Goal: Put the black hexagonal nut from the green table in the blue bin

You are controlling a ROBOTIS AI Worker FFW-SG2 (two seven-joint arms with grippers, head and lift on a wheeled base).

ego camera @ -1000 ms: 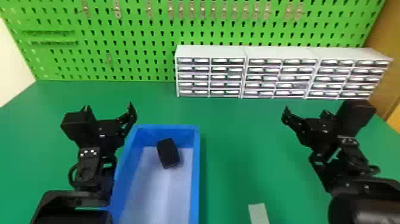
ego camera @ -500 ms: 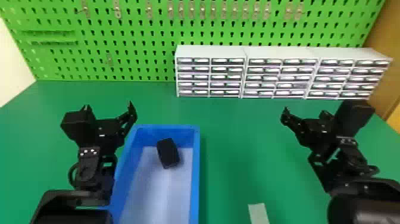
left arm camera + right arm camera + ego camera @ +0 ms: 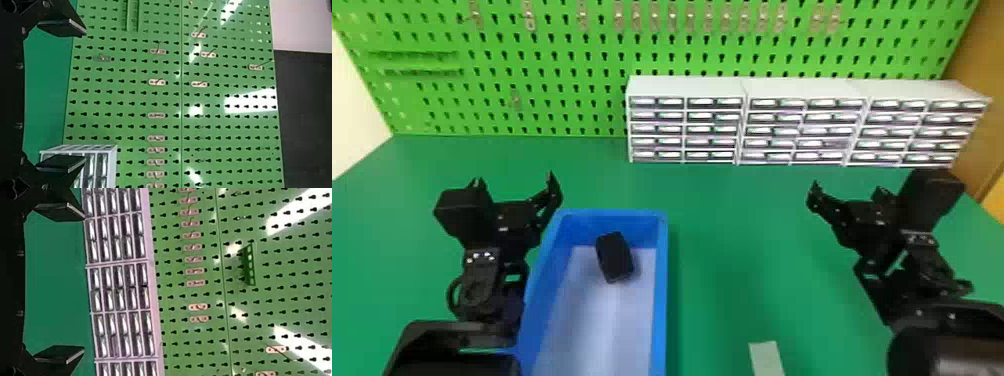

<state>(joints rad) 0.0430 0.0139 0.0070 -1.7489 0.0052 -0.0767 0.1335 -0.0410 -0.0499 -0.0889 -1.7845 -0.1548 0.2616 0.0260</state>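
Note:
In the head view my left gripper [image 3: 514, 187] is open, up beside the far left corner of the blue bin [image 3: 659, 295]. A black block-like object [image 3: 615, 257] lies inside the bin near its far end; whether it is the hexagonal nut I cannot tell. My right gripper [image 3: 847, 192] stands open over the right part of the green table [image 3: 732, 240], well apart from the bin. The left wrist view has the left gripper [image 3: 84, 96] with its fingers wide apart and nothing between them. Equally spread and holding nothing is the right gripper [image 3: 83, 284] in the right wrist view.
White drawer cabinets [image 3: 739, 122] line the back of the table, against a green pegboard [image 3: 557, 65] with metal hooks. A pale flat piece [image 3: 766, 357] lies at the near edge, right of the bin. Bare table separates the bin from the right arm.

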